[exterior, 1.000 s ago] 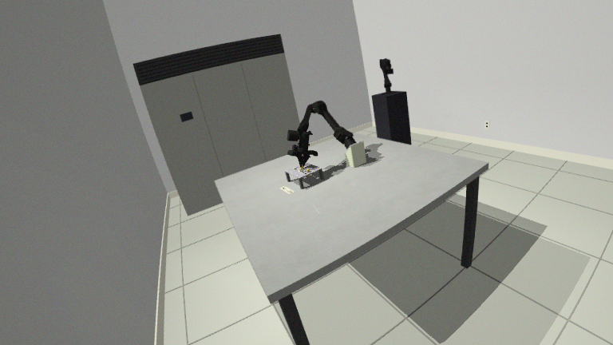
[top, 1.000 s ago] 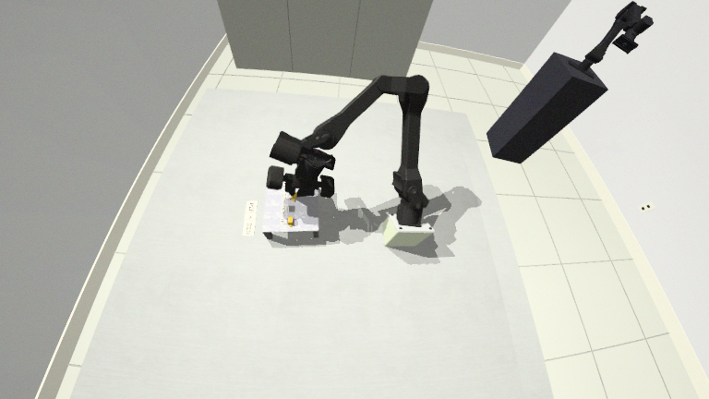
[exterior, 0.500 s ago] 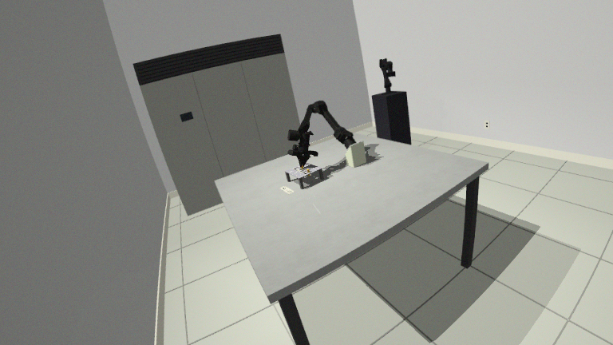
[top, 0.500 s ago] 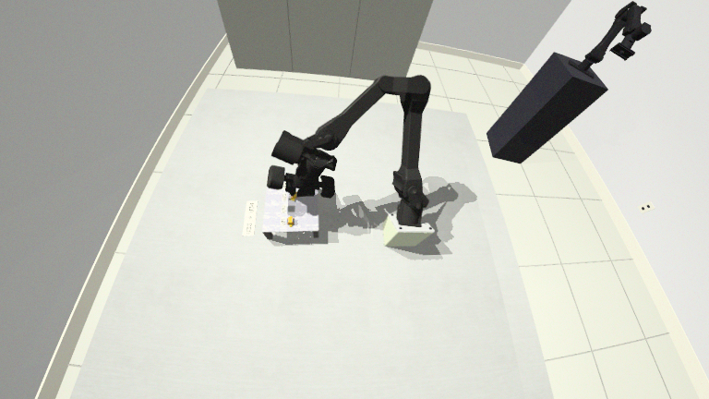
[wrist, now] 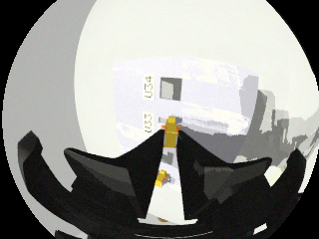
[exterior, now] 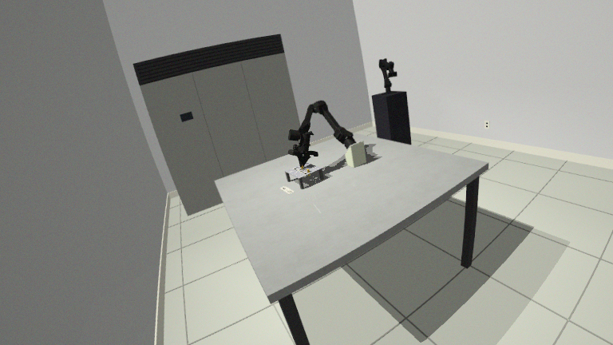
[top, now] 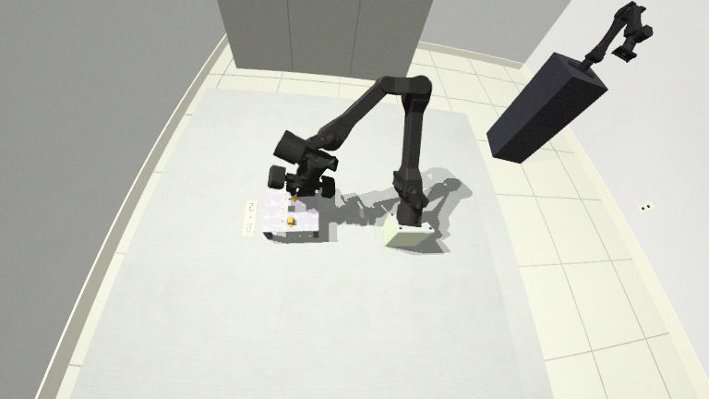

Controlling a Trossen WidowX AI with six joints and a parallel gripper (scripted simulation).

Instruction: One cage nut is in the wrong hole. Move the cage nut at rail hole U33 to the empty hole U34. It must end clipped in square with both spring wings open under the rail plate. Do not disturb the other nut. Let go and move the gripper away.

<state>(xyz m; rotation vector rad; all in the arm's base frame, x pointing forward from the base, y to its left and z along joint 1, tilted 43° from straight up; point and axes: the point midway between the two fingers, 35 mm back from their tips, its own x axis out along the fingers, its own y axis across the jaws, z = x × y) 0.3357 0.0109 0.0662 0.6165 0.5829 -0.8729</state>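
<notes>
Wrist view, cage nut (top: 293, 198) (exterior: 302, 168) (wrist: 170, 132) gripped between pincer (top: 295, 196) (exterior: 302, 165) (wrist: 170, 134) tips.

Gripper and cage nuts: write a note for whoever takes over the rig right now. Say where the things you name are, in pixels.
Gripper (top: 295, 196) (exterior: 302, 166) (wrist: 170, 134): shut on the U33 nut (top: 294, 198) (exterior: 302, 168) (wrist: 170, 136), at the rail plate (top: 307, 223) (wrist: 226, 100).
Places: held nut over or at U33; whether it is fully out, I cannot tell. Other nut (top: 290, 221) (exterior: 308, 171) (wrist: 161, 178) sits farther along, beyond U33 from U34. Hole U34 (wrist: 170, 89) is empty.
Done: nut gripped.
Left: bring it to U34, clip it square with both wings open underneath, let go, move away, other nut undisturbed.
</notes>
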